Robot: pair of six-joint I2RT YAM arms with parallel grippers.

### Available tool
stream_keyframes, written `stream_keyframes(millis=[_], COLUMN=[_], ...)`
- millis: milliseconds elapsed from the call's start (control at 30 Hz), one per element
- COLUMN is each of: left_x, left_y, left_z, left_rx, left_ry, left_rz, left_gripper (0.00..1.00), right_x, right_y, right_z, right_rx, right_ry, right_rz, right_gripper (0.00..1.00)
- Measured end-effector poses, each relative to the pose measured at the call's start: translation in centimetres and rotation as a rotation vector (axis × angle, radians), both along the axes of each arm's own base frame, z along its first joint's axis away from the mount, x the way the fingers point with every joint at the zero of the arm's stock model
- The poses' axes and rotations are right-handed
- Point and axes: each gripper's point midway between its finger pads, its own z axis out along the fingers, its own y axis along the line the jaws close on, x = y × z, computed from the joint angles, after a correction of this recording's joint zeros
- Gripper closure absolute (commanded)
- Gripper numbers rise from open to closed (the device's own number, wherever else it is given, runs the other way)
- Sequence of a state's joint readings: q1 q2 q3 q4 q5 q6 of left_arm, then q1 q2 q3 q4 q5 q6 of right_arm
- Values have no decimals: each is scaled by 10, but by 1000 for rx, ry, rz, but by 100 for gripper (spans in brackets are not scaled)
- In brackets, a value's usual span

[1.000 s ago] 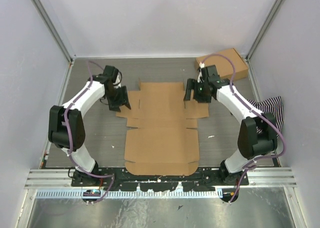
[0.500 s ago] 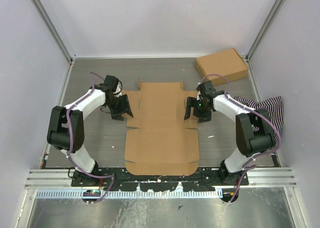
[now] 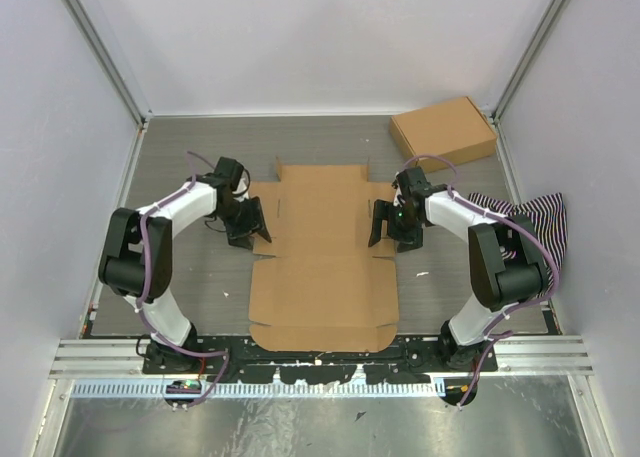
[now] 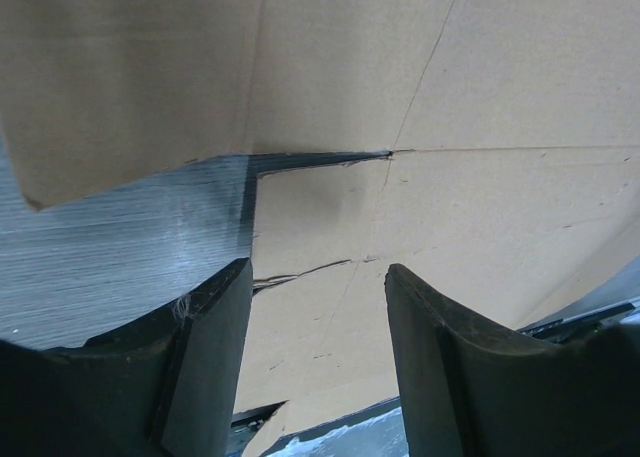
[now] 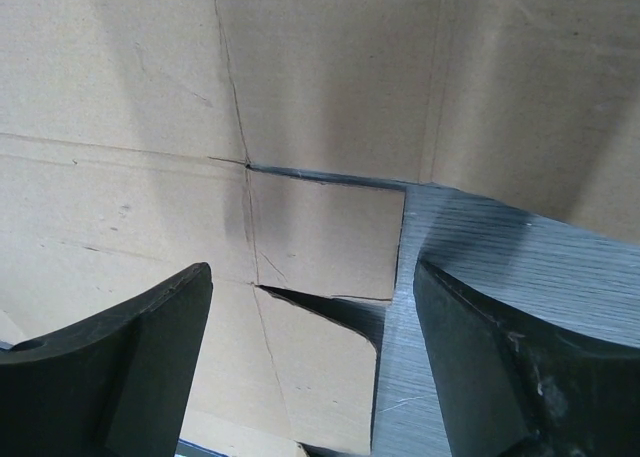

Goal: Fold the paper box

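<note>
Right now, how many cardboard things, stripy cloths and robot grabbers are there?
Brown cardboard things: 2 (flat die-cut paper box, closed carton)
Black-and-white striped cloth: 1
Open black two-finger grippers: 2 (left gripper, right gripper)
Total: 5

Nothing can be read in any of the views: no text, label, brand, number or sign. The paper box [image 3: 322, 277] shows only plain brown cardboard (creases and cut slits, seen close in both wrist views), and the carton [image 3: 443, 133] at the far right is just as plain.
</note>
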State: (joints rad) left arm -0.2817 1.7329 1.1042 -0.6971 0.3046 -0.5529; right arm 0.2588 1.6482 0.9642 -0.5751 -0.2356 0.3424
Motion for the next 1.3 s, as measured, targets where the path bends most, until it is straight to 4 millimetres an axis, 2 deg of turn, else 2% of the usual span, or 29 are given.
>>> stream_keyframes(millis=[333,633,767,1033,1300], left_x=[-18,-22,-20,-15,-12], left_y=[-12,9,14,-2,-5], left_z=[-18,-15,-13,-22,-20], left_rx=[27,141,166,89,73], left_ry=[76,80,66,82,70], left_rz=[-54,-57,-67,-85,-89], left_gripper=[42,37,38,43,60], right_x=[-2,-3,-3,-3,6], right_y=[2,1,1,2,8], right_z=[1,1,1,1,12], right_rx=[15,9,9,14,39], right_ry=[3,6,6,5,-18], right_rz=[14,22,22,28,38], right_gripper=[14,14,15,16,17])
